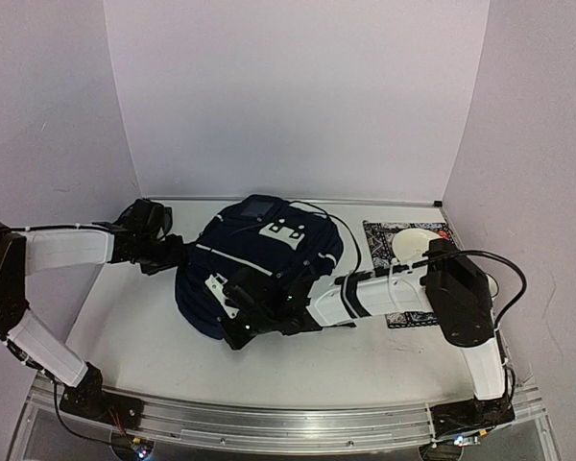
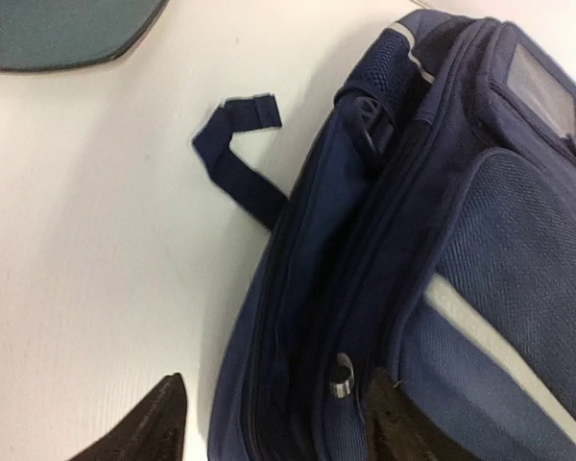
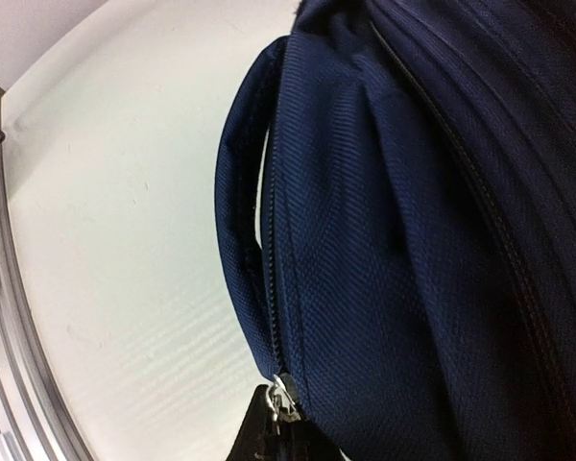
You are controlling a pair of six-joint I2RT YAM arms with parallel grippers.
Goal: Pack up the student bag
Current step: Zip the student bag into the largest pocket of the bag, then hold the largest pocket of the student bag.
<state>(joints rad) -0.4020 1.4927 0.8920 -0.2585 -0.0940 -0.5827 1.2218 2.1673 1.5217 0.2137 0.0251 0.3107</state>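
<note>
Two arms of mine meet at the student bag (image 1: pixel 269 259), which lies in the middle of the white table (image 1: pixel 134 336) with its front panel and white buckle patches (image 1: pixel 283 232) turned up. In the top view its long axis runs slantwise, from about 7 o'clock near my bases to about 1 o'clock toward the back wall. A small clear window pocket (image 1: pixel 258 206) sits at its 12 o'clock edge. I cannot tell which end is the bag's top.

My left gripper (image 1: pixel 165 252) hangs at the bag's 9 o'clock side, low over the table. Its jaws stand well apart and grip nothing. In the left wrist view the two dark fingers (image 2: pixel 154 430) frame the bag's side seam, and a small metal tab (image 2: pixel 339 376) on a zip sits in the gap between them. A loose navy strap end (image 2: pixel 235 158) curls on the table just beside the bag, and a dark teal pad (image 2: pixel 48 34) lies farther off at 11 o'clock in that view.

My right gripper (image 1: pixel 235 331) reaches across from 3 o'clock to the bag's near-left edge. Its jaws are closed tight, pinching the zip pull (image 3: pixel 280 396) at the end of a zip line along the bag's rounded edge.

At 2 o'clock on the table, a white plate (image 1: pixel 415 245) rests on a patterned mat (image 1: pixel 379 235), apart from the bag.
</note>
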